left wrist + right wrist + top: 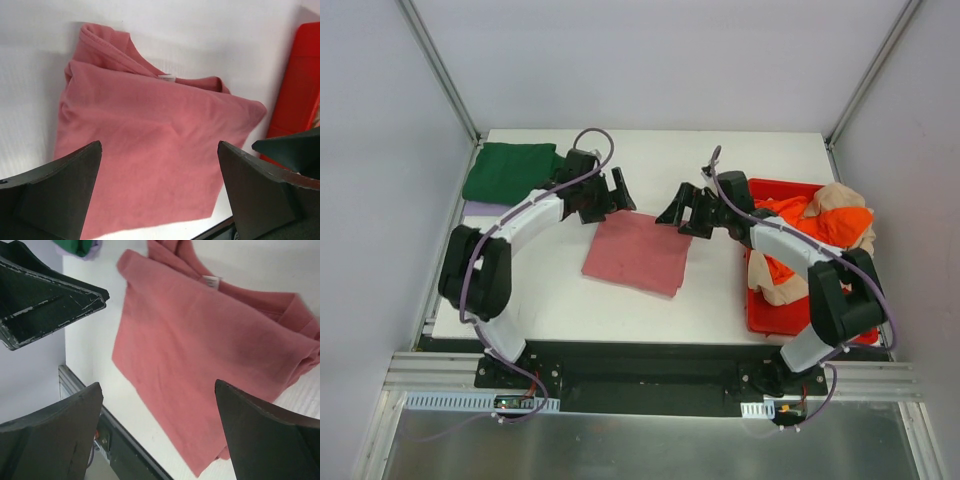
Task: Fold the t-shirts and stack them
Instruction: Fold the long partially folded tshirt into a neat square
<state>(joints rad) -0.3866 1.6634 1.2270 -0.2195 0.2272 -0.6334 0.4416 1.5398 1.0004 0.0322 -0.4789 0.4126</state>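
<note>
A dusty rose-red t-shirt (638, 252) lies folded into a rough rectangle in the middle of the table; it also shows in the left wrist view (150, 140) and the right wrist view (210, 350). A folded dark green t-shirt (510, 171) rests on a pale lilac one (485, 210) at the back left. Orange (820, 222) and beige (840, 198) t-shirts are heaped in the red bin. My left gripper (615, 192) is open and empty above the rose shirt's far left edge. My right gripper (682, 209) is open and empty above its far right edge.
The rigid red plastic bin (760, 310) stands at the right side of the table; its wall shows in the left wrist view (295, 95). The table's near edge has a black rail (640, 350). Grey walls close in both sides.
</note>
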